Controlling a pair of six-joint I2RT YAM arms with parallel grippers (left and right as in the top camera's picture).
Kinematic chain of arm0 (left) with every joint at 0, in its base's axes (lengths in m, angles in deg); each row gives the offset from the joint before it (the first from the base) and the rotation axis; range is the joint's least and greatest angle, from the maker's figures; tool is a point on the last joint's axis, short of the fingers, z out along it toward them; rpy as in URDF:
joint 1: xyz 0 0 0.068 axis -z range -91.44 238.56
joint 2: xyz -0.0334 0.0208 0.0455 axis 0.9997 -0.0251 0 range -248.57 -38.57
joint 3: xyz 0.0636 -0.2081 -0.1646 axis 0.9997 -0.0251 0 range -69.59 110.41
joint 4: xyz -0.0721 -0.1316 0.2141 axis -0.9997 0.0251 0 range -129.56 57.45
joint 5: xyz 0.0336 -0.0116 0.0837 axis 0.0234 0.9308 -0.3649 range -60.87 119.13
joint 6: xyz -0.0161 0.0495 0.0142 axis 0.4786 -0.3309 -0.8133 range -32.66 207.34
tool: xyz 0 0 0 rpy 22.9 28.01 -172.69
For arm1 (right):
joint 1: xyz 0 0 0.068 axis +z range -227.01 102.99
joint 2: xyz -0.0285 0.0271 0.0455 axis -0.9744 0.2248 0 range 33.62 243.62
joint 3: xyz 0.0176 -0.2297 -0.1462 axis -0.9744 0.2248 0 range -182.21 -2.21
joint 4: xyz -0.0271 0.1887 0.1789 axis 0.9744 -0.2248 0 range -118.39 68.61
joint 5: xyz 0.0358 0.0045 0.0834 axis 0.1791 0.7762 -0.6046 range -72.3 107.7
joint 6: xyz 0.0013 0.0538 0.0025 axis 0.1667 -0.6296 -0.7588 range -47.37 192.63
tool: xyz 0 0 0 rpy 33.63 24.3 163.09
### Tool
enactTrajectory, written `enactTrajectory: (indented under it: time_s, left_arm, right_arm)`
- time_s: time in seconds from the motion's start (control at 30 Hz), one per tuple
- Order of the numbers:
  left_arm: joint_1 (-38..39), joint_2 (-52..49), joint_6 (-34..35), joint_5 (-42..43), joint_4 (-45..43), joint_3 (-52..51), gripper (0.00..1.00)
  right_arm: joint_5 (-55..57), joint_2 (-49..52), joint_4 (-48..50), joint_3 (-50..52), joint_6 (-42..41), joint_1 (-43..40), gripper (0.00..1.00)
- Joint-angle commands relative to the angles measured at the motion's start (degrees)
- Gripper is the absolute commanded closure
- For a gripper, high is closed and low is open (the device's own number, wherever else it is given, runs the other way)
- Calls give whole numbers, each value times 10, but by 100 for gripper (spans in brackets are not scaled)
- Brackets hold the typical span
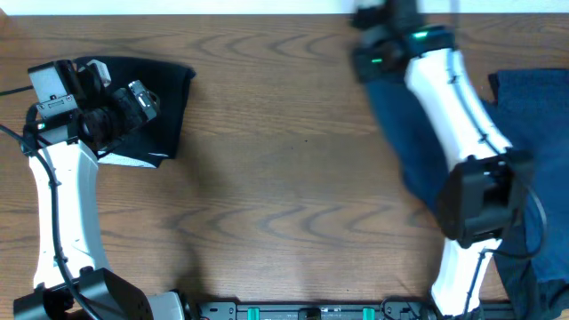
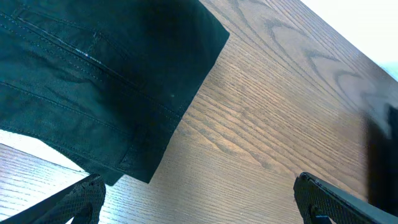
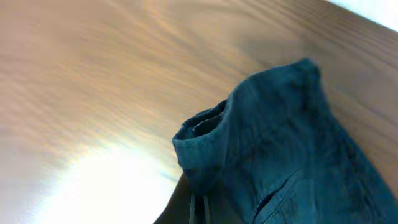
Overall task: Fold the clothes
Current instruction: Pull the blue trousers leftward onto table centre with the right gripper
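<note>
Right claw pressed together, pinching an edge of the navy garment, I judge (fingers mostly hidden by cloth). The rest of it trails off toward 5 o'clock over the bench. To fold well: move low and slow, edge taut, lay it flat before letting go. Left claw spread, holding nothing. Black garment lies at 10 o'clock, apart from it.
</note>
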Motion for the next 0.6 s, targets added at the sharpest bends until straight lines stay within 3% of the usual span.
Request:
enactTrajectory:
  time_s: [0.0,0.27,0.57]
  left_arm:
    - [1,-3,-3,-3,0,-3,2]
    - [1,-3,-3,-3,0,-3,2]
    - [1,-3,-3,-3,0,-3,2]
  right_arm:
    - [-79,31,20,-12,-36,71,99]
    - [-48,110,40,-12,-36,200,99]
    - [-33,108,40,-24,-33,229,99]
